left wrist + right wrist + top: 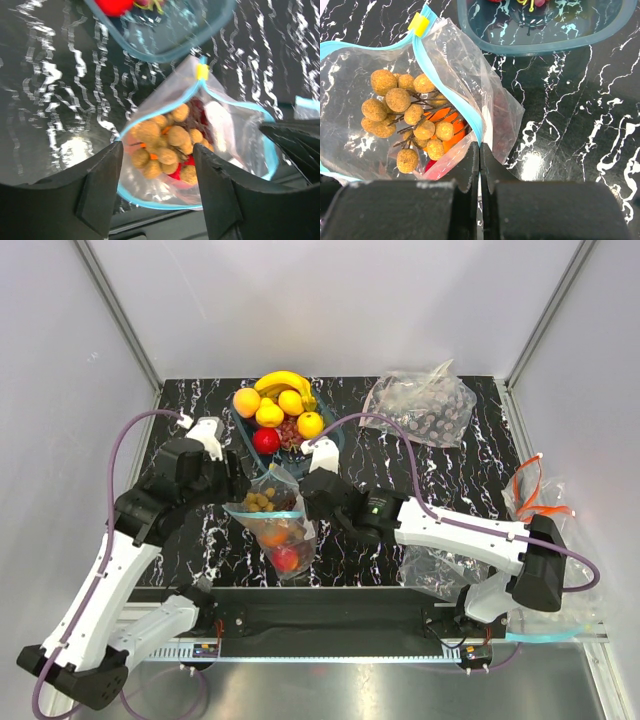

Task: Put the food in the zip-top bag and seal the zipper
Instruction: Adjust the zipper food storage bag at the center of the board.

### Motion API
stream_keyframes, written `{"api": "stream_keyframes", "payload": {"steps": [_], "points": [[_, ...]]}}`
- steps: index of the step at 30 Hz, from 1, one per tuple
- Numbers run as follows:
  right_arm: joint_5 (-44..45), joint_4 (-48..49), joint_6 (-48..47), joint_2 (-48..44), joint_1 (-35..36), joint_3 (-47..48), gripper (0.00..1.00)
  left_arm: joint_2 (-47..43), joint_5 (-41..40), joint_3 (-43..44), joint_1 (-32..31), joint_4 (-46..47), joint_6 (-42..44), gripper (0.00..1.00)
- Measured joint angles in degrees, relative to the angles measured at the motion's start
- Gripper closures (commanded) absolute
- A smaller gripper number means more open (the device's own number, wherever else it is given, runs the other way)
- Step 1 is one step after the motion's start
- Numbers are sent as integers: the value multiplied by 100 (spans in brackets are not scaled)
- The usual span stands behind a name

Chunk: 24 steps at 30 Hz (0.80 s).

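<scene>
The zip-top bag (283,540) stands with its mouth open in front of the fruit bowl (330,435). Inside it are a tan nut cluster (400,110), an orange fruit (440,117) and a red apple (286,558). My right gripper (480,150) is shut on the zipper (455,75) at the right side of the mouth. My left gripper (157,165) is open at the left side of the mouth, its fingers short of the nut cluster (165,142). A banana (282,381), an orange (246,402), yellow fruits (269,415), a red apple (266,440) and grapes (290,430) lie in the bowl.
A yellow slider (418,23) sits at the far end of the zipper. Another wrinkled clear bag (420,405) lies at the back right. A further clear bag (440,565) lies under my right arm. An orange and white item (540,495) sits at the right edge.
</scene>
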Motion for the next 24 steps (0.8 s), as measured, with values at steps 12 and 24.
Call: {"api": "stream_keyframes", "payload": {"steps": [12,24], "points": [[26,-125,-11,-179,-79,-50,100,315,-761,-188,0,-352,-92,65],[-562,79,-468,282,-105,590,100,463,-879,127,81,-531,-96,100]]}}
